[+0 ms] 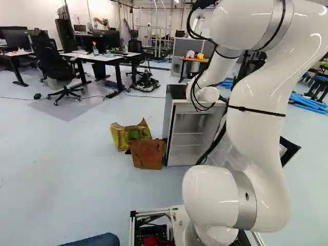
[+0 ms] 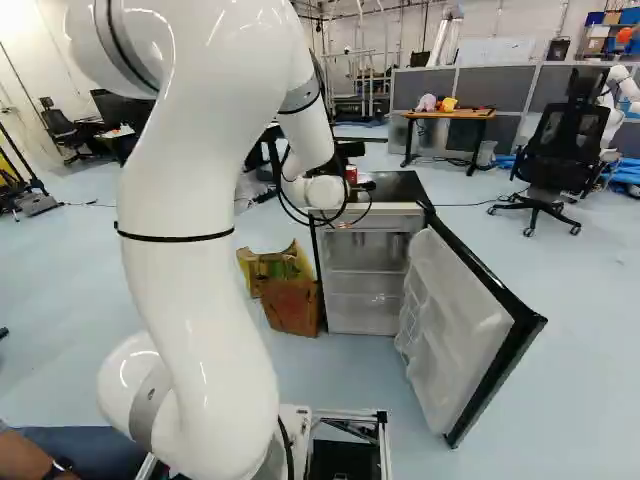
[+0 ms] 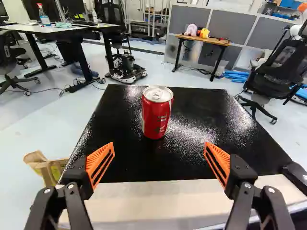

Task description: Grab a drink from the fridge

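Note:
In the right base view my gripper (image 2: pixel 355 205) is over the front part of the small fridge's black top (image 2: pixel 402 188). A red can (image 2: pixel 351 174) stands upright on that top. In the wrist view my gripper (image 3: pixel 159 152) is open, orange pads wide apart, and the red can (image 3: pixel 157 112) is ahead of the gap, touched by neither finger. The fridge (image 2: pixel 365 270) has its door (image 2: pixel 455 325) wide open, swung toward the base. Its shelves show pale and partly see-through; no drink can be made out inside. My arm hides the gripper in the left base view.
Paper bags (image 1: pixel 147 154) stand on the floor against the fridge's left side. The open door's edge juts out at the fridge's right. Farther back are desks (image 1: pixel 97 56), a wooden table (image 2: pixel 450 114), office chairs (image 2: pixel 562 140) and another robot (image 2: pixel 622 90).

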Robot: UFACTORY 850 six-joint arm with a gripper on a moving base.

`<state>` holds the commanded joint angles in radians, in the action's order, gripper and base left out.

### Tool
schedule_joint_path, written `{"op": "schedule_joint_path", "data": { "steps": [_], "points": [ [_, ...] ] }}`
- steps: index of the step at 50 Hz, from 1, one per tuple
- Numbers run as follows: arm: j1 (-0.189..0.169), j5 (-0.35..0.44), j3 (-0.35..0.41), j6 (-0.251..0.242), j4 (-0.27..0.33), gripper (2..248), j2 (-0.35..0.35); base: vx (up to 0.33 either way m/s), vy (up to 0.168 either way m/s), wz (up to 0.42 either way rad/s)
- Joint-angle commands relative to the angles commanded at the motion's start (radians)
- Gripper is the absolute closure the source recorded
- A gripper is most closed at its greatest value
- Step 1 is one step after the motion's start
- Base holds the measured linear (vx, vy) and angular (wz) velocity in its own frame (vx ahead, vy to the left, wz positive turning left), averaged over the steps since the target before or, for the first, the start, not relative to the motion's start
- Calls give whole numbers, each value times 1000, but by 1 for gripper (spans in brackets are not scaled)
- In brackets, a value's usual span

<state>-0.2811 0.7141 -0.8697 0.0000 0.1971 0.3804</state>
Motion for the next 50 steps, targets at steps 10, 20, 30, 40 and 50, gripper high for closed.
{"op": "schedule_joint_path", "data": {
  "steps": [10,20,30,40,50],
  "points": [
    [-11,0,53,0,0,3,-44,0,0,0],
    [-29,0,103,0,0,3,-100,0,0,0],
    [-51,0,147,0,0,3,-159,0,0,0],
    [-77,-10,181,0,0,3,-211,0,0,0],
    [-108,-47,207,0,0,3,-257,0,0,0]
  ]
}}
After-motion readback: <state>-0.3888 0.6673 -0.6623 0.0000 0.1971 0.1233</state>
